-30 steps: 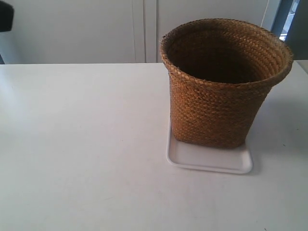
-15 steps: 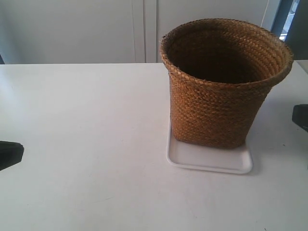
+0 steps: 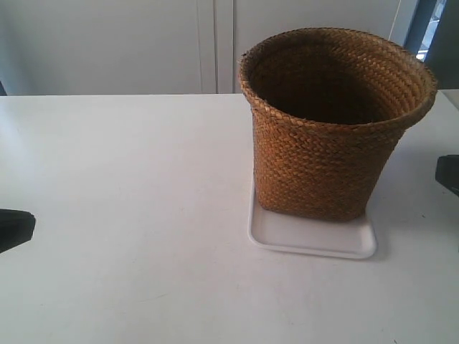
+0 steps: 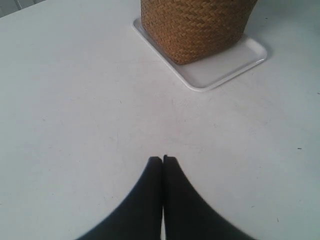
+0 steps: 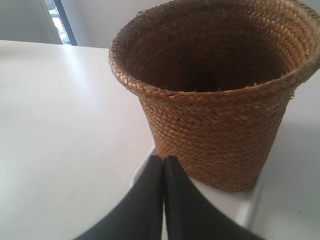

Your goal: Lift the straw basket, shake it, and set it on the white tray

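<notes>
The straw basket [image 3: 333, 125] stands upright on the white tray [image 3: 315, 242], its base resting on the tray's floor. In the exterior view the basket covers the far part of the tray. A bare strip of white shows in front of it, and a thin edge shows along the side toward the open counter [image 3: 129, 215]. The basket's flared rim spreads wider than its base, and its interior is dark.

The left end effector [image 4: 163, 159] has its two black fingers pressed together, tip to tip, pinching nothing. It hangs over bare counter, well apart from basket and tray. From its camera, the basket's woven lower wall [image 4: 192, 27] and the tray's rounded corner [image 4: 220, 70] lie ahead of the fingertips.

The right end effector [image 5: 164, 159] is likewise pressed together and holds nothing. It sits near the basket [image 5: 215, 95], its tips pointing at the tray's edge [image 5: 245, 207] just beside the basket's foot, and it touches neither.

In the exterior view, only a dark sliver of the arm at the exterior view's left [image 3: 14, 229] shows at the frame's edge. A dark corner of the arm at the exterior view's right [image 3: 449, 174] shows beside the basket.
</notes>
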